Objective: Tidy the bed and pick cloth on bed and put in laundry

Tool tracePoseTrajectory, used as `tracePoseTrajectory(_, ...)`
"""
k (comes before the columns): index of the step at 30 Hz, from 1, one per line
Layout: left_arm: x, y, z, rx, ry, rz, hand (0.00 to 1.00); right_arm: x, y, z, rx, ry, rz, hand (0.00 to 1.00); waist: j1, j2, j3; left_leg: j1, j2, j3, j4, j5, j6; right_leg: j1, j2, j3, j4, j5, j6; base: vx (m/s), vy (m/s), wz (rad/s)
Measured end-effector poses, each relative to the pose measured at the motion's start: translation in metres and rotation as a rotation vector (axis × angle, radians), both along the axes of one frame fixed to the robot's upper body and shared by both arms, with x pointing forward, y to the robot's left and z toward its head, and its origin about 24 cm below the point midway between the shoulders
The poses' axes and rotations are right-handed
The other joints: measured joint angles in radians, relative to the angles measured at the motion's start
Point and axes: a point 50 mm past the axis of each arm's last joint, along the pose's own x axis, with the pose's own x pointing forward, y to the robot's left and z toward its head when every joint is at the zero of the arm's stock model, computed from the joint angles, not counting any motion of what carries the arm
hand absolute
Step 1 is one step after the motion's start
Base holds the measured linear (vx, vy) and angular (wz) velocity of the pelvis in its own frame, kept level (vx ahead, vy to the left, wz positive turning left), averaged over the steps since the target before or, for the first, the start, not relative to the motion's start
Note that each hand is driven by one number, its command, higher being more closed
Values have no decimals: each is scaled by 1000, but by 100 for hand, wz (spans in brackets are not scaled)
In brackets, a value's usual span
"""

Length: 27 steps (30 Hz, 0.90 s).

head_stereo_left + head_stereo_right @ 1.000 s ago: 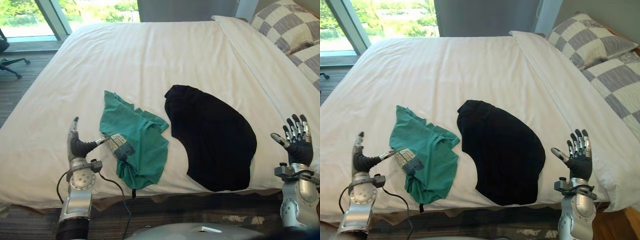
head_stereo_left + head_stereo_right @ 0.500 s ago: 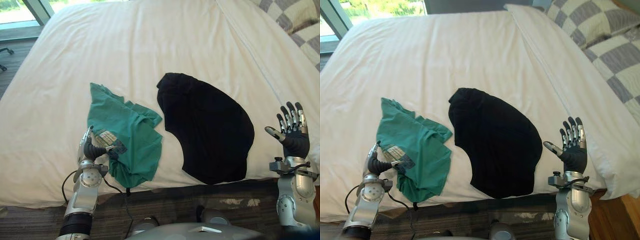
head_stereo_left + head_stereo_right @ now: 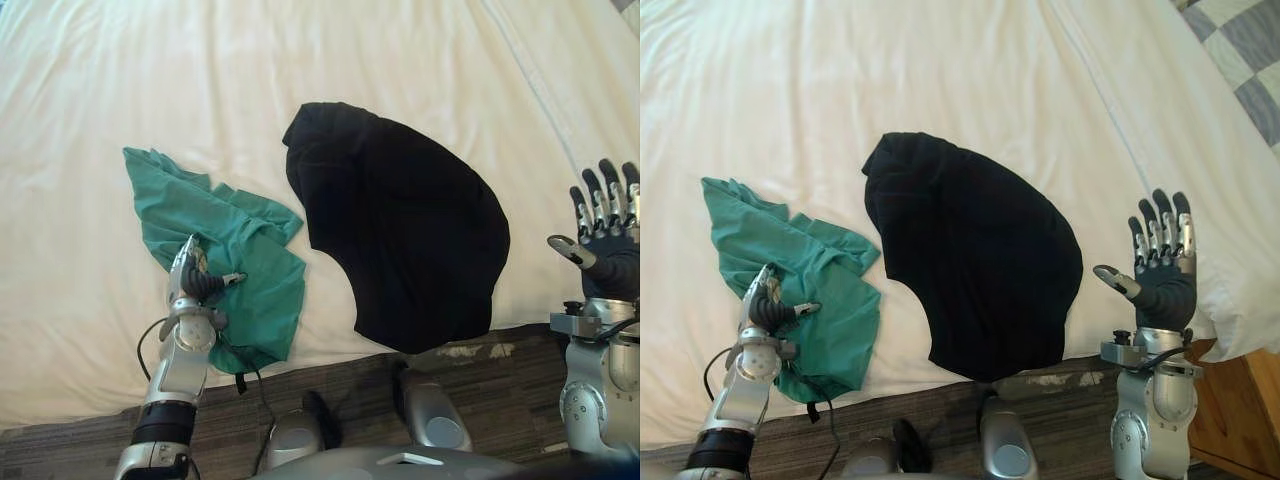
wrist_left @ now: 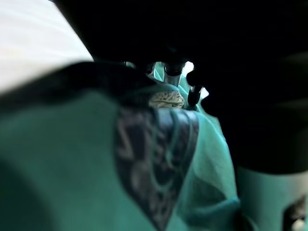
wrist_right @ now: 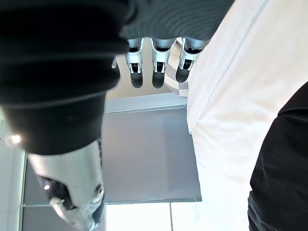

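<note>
A crumpled green cloth [image 3: 225, 250] lies on the white bed [image 3: 120, 80] near its front edge, a printed patch on it close up in the left wrist view [image 4: 154, 159]. Beside it on the right a black cloth [image 3: 400, 235] is spread flat. My left hand [image 3: 200, 285] rests on the green cloth's near part, fingers straight and thumb out to the side, fingertips [image 4: 173, 72] over the fabric. My right hand [image 3: 1162, 275] is raised open at the bed's front right edge, palm toward the black cloth [image 5: 284, 183], touching nothing.
The white sheet runs smooth to the far side. A checked pillow [image 3: 1255, 60] sits at the far right corner. Dark carpet [image 3: 330, 380] lies below the bed's front edge, and a wooden piece [image 3: 1240, 410] stands at the lower right.
The camera has tipped down and closer to the bed. My left hand has moved from beside the green cloth onto it. The right hand stays raised and open.
</note>
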Motion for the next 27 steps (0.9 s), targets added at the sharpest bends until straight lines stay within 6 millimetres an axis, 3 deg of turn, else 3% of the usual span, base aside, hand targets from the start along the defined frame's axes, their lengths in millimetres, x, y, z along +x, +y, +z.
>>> tracePoseTrajectory(3, 7, 5, 5, 73, 101, -65, 100, -1, 2, 8, -49, -15, 25, 0, 3, 22, 14, -16, 17, 20, 43, -9, -9, 10, 3, 0, -26, -1, -1, 81, -52, -11)
tracePoseTrajectory(9, 15, -16, 0, 124, 225, -251, 100, 13, 28, 13, -278, 35, 104, 0, 2, 17, 17, -9, 3, 46, 89, -10, -8, 30, -25, 4, -27, 1, 1, 29, 42, -4)
tracePoseTrajectory(13, 23, -33, -8, -46, 234, -330, 100, 44, 62, -9, -492, 154, 120, 0, 6, 2, 23, -21, -31, 37, 87, -12, -5, 34, -56, 6, -63, 20, 21, -14, 94, -1)
tracePoseTrajectory(16, 27, -36, -8, -119, 217, -342, 100, 71, 71, -31, -619, 285, 99, 0, 9, 2, 25, -40, -40, 10, 88, -9, 0, 42, -62, 5, -113, 64, 12, -24, 67, 4)
tracePoseTrajectory(17, 33, -36, -7, -171, 205, -347, 100, 85, 73, -44, -673, 372, 75, 0, 13, 1, 26, -61, -42, -22, 90, -2, 11, 52, -64, -4, -153, 104, 7, -41, 83, 12)
tracePoseTrajectory(20, 44, -41, -1, -222, 188, -375, 100, 104, 69, -57, -724, 480, 12, 0, 16, -12, 38, -78, -47, -83, 89, 0, 15, 71, -72, -26, -189, 147, 12, -47, 74, 29)
tracePoseTrajectory(23, 52, -42, 11, -228, 153, -388, 100, 123, 68, -62, -793, 557, -43, 0, 20, -33, 54, -96, -54, -120, 88, 4, 21, 69, -73, -42, -202, 169, 14, -77, 17, 23)
tracePoseTrajectory(27, 64, -39, 33, -256, 111, -432, 100, 151, 53, -58, -906, 667, -278, 0, 46, -51, 75, -143, -54, -187, 85, 8, 27, 32, -65, -58, -208, 223, 9, -112, 8, 11)
